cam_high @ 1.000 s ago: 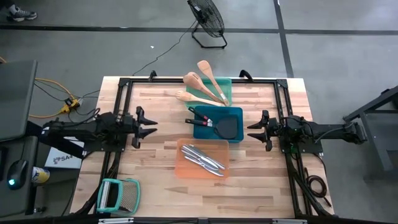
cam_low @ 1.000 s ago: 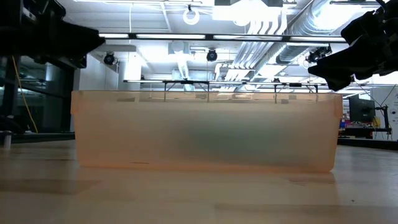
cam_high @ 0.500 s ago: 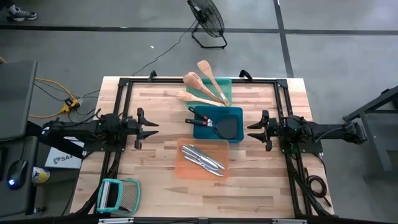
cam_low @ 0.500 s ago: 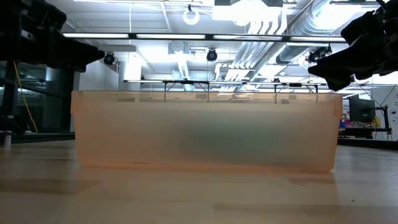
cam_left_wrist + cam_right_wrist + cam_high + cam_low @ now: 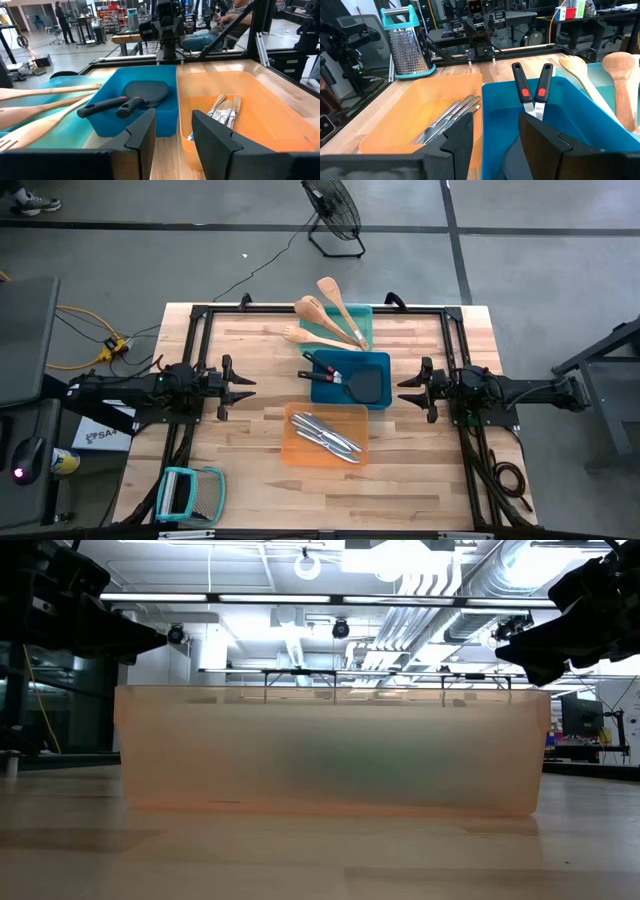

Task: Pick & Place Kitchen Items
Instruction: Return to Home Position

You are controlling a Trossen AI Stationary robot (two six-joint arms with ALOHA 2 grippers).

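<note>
Utensils sorted into three trays, both arms waiting at the sides.

On the table [image 5: 250,340], the blue tray [image 5: 325,394] has the green tray [image 5: 363,314] beyond it and the orange tray [image 5: 303,452] nearer. The left gripper [image 5: 247,381] and right gripper [image 5: 402,390] flank it, fingers parted and empty. It holds the black spatulas [image 5: 368,385]; green holds the wooden spoons [image 5: 310,307], orange the metal knives [image 5: 325,433].

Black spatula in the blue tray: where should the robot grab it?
Probably by a handle, coming down from above on the left arm's side. The two black spatulas slant their handles up to the rim of the blue tray there, while the flat blades lie low inside, hard to pinch. The open left gripper is nearer those ends.
</note>
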